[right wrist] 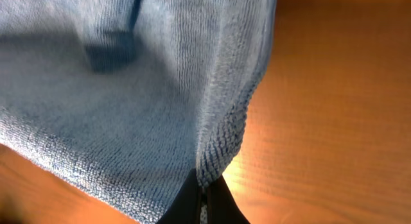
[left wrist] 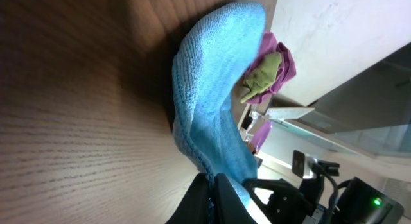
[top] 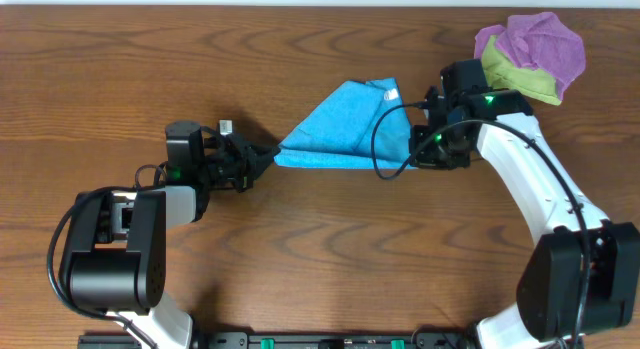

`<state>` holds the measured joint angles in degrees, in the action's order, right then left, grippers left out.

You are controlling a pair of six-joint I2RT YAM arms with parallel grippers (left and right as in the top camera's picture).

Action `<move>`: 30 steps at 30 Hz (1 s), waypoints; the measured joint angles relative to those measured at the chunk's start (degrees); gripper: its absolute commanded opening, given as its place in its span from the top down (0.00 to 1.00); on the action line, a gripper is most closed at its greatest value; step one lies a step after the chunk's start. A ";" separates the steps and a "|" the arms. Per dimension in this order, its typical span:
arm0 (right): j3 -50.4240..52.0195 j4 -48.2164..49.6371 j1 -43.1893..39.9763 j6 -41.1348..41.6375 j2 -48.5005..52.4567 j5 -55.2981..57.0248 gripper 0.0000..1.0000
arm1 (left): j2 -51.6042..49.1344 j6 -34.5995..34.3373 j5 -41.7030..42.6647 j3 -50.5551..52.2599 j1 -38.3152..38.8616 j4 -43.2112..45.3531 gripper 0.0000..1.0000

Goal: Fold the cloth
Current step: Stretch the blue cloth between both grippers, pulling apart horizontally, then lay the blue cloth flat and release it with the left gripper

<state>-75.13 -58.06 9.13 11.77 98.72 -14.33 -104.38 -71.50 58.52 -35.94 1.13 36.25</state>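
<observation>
A blue cloth [top: 345, 129] is stretched above the middle of the wooden table between my two grippers. My left gripper [top: 268, 155] is shut on its left corner; the left wrist view shows the cloth [left wrist: 205, 108] rising from the closed fingers [left wrist: 212, 185]. My right gripper [top: 420, 149] is shut on its right edge; the right wrist view shows a fold of the cloth [right wrist: 128, 102] pinched between the fingers [right wrist: 204, 193].
A pile of purple [top: 540, 39] and green [top: 520, 79] cloths lies at the back right of the table [top: 330, 259], just behind the right arm. It also shows in the left wrist view [left wrist: 270, 70].
</observation>
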 measured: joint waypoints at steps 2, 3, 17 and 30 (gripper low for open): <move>0.00 -1.33 0.00 0.02 0.00 0.22 0.99 | 0.00 0.11 0.74 -0.02 0.00 -0.02 0.94; 0.00 -1.73 0.00 0.02 0.00 0.46 0.99 | 0.00 0.28 1.14 -0.02 0.00 -0.04 0.94; 0.00 -6.36 0.00 0.26 0.00 2.16 0.98 | -0.02 11.50 5.64 -0.46 -0.79 -13.53 0.94; 0.00 -10.91 0.00 1.51 0.00 4.26 0.04 | -0.02 28.57 5.31 -0.90 -4.15 -27.85 0.88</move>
<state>-75.13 -68.97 9.13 13.28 98.72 -10.07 -104.40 -42.94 63.83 -36.84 -3.03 8.40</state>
